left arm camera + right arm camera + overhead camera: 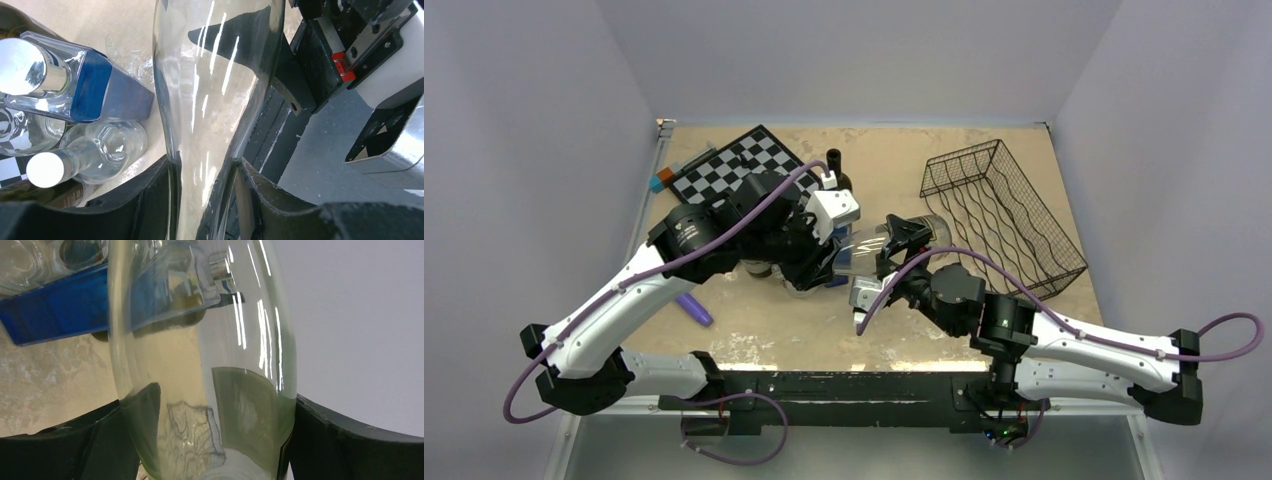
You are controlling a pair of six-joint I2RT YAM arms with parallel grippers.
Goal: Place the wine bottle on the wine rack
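A clear glass wine bottle (892, 246) hangs lying sideways above the table's middle, held between both arms. My left gripper (837, 256) is shut on its narrow neck (205, 190); both black fingers (145, 200) press the glass. My right gripper (916, 240) is spread wide round the bottle's thick body (200, 340), and its fingers (340, 440) touch the glass on both sides. The black wire wine rack (1009, 215) lies at the back right, apart from the bottle and with nothing in it.
Under the left wrist stand a blue square bottle (90, 85) and a round clear bottle with a white cap (100, 155). A chessboard (744, 165) and a dark bottle (835, 168) sit at the back left. A purple object (694, 308) lies near the left arm.
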